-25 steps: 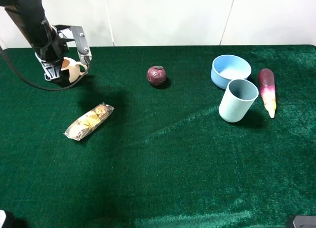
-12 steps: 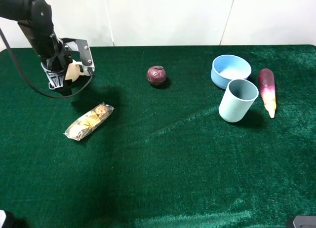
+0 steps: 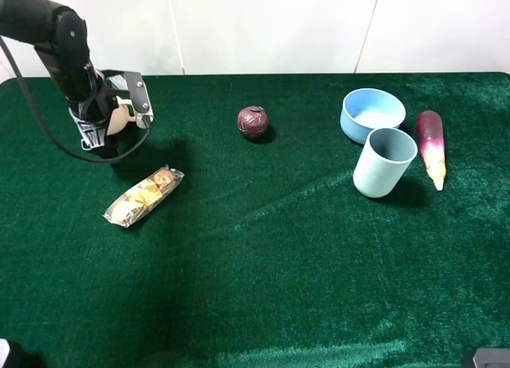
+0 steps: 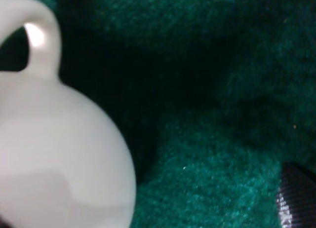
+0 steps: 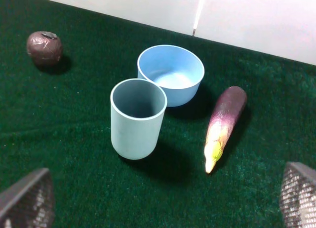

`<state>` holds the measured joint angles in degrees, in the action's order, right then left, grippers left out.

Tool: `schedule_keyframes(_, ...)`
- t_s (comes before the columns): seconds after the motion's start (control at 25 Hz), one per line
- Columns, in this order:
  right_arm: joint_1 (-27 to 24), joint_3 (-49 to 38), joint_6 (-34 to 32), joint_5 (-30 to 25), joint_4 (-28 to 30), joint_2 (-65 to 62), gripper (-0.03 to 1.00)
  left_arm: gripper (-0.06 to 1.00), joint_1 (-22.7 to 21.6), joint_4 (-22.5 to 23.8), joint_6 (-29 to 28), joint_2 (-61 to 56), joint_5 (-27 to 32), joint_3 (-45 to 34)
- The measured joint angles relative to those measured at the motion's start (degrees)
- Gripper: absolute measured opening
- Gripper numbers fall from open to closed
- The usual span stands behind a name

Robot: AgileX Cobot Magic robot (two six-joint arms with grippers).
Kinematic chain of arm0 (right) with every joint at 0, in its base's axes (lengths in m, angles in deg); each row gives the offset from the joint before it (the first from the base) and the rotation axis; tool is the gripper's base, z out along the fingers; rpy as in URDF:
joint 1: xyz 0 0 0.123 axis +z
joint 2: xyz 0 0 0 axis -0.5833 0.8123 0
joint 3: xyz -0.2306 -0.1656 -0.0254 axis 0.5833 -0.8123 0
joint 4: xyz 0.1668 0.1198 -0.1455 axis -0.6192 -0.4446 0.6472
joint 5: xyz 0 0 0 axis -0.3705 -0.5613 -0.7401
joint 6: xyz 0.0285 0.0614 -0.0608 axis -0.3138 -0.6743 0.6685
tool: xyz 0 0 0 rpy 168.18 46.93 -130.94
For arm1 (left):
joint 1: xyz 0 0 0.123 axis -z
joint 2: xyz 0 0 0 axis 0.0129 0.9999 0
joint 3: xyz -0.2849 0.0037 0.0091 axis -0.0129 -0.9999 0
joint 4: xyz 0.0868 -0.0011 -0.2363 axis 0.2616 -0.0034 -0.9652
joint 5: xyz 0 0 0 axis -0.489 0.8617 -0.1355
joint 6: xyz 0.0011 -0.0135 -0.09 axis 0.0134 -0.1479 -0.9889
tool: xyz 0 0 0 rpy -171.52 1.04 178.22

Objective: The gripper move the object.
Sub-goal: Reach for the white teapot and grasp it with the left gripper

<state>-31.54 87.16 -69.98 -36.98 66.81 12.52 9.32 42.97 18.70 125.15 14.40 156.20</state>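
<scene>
The cream teapot point(image 3: 122, 119) is at the far left of the green cloth, between the jaws of my left gripper point(image 3: 112, 115). In the left wrist view the teapot point(image 4: 54, 154) fills one side, loop handle showing. One black fingertip point(image 4: 297, 198) stands well apart from it, with bare cloth between. The other finger is hidden behind the pot. The jaws stand wide. My right gripper point(image 5: 161, 198) is open and empty, above the cloth near the pale blue cup point(image 5: 138, 117). It does not show in the exterior view.
A wrapped snack packet point(image 3: 143, 197) lies in front of the teapot. A dark red ball point(image 3: 253, 122) sits mid-table. At the right are a pale blue cup point(image 3: 384, 162), a blue bowl point(image 3: 372, 114) and a purple eggplant point(image 3: 431, 147).
My left arm has moved down a little, and the gripper has turned. The teapot has shifted a little with it, and its brown opening no longer shows.
</scene>
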Motion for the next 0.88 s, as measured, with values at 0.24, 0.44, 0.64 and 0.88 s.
schedule_keyframes(0.24,0.0,0.0,0.0,0.0,0.0,0.0,0.69,0.84,0.0,0.0,0.0,0.7,-0.8,0.1)
schedule_keyframes(0.44,0.0,0.0,0.0,0.1,0.0,0.0,0.69,0.79,0.0,0.0,0.0,0.7,-1.2,0.2)
schedule_keyframes(0.64,0.0,0.0,0.0,0.1,0.0,0.0,0.69,0.43,-0.1,0.0,0.0,0.7,-1.4,0.2)
schedule_keyframes(0.88,0.0,0.0,0.0,0.1,0.0,0.0,0.69,0.08,-0.1,-0.1,0.0,0.7,-2.3,0.2)
